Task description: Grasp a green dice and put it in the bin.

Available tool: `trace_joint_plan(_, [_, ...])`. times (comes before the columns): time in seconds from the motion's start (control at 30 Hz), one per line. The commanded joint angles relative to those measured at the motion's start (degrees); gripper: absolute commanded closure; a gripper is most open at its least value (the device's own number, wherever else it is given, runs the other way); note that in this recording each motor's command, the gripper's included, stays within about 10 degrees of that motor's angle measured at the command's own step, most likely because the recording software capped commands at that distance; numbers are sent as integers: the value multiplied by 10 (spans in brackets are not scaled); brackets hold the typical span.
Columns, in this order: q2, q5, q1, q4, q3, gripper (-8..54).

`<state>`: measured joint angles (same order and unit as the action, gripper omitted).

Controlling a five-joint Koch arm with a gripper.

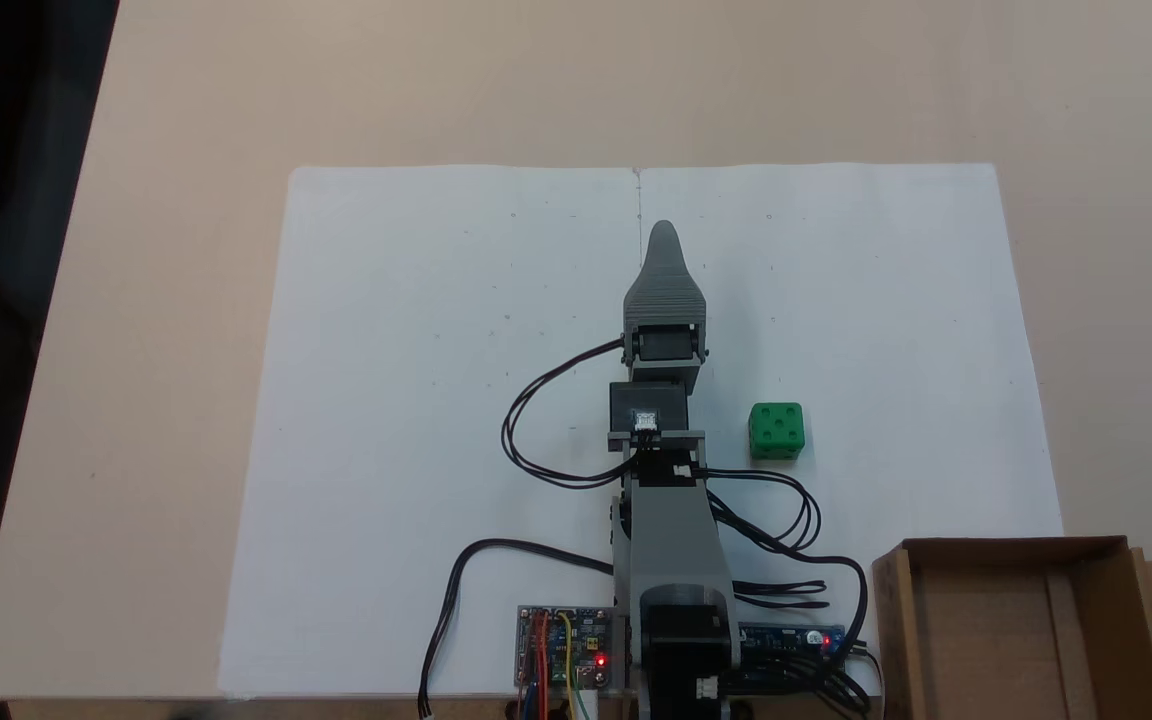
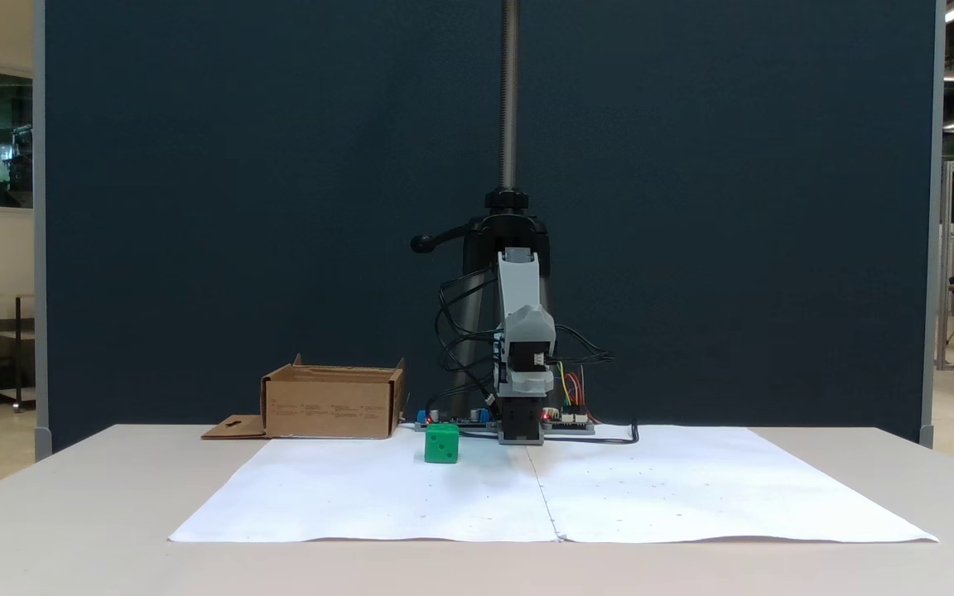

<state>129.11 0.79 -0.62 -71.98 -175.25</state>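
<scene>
The green dice (image 1: 776, 430) stands on the white paper, right of the arm in one fixed view and left of it in the other fixed view, where the dice (image 2: 441, 443) sits just in front of the arm's base. The bin (image 1: 996, 640), a shallow brown cardboard box with a slotted side flap, is at the lower right corner, nearer the base than the dice; from the front the bin (image 2: 332, 401) stands behind and left of the dice. My gripper (image 1: 664, 232) points away from the base over the paper's middle seam, apart from the dice. Only one jaw tip shows.
Two white paper sheets (image 1: 436, 400) cover the beige table. Circuit boards (image 1: 564, 648) and looping black cables (image 1: 536, 440) lie around the arm's base. A tripod pole (image 2: 510, 99) and a dark blue partition (image 2: 278, 207) stand behind the arm.
</scene>
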Motion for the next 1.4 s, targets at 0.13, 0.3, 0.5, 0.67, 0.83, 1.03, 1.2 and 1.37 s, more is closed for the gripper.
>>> trace_joint_plan(0.13, [59, -46, 4, 54, -18, 60])
trace_joint_plan(0.3, [58, -45, 21, 252, 111, 60])
trace_joint_plan(0.5, [58, -40, 49, 485, 273, 60])
trace_joint_plan(0.67, [48, -18, 51, 673, 407, 61])
trace_joint_plan(0.83, [6, -11, 56, 844, 524, 61])
trace_joint_plan(1.03, [-29, -11, 87, 1027, 564, 61])
trace_joint_plan(1.2, [-38, -39, 150, 1174, 578, 61])
trace_joint_plan(1.37, [-39, -97, 214, 1262, 584, 60])
